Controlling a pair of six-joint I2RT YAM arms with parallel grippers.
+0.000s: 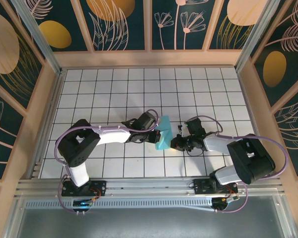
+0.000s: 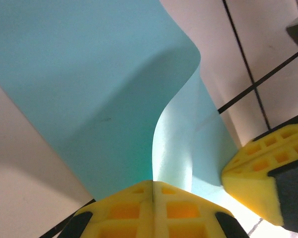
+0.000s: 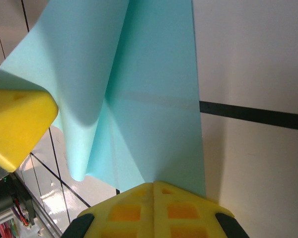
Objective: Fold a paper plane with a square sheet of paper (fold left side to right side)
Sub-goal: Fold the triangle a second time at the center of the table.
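The square sheet of paper (image 1: pixel 164 135) is turquoise and lies at mid-table between the two grippers, partly folded over itself. My left gripper (image 1: pixel 154 135) is shut on one edge of it. In the left wrist view the lifted flap (image 2: pixel 89 84) curls up and away from the closed yellow fingertips of the left gripper (image 2: pixel 153 184). My right gripper (image 1: pixel 178 144) is shut, its tips (image 3: pixel 153 186) set at the near edge of the flat part of the sheet (image 3: pixel 154 74). Each wrist view also shows the other gripper's yellow finger: the right one (image 2: pixel 258 183), the left one (image 3: pixel 17 124).
The white grid table (image 1: pixel 114 89) stretches behind and to both sides of the paper. Wooden-framed patterned walls (image 1: pixel 149 57) close it on three sides. A metal rail (image 1: pixel 149 186) with the arm bases runs along the near edge.
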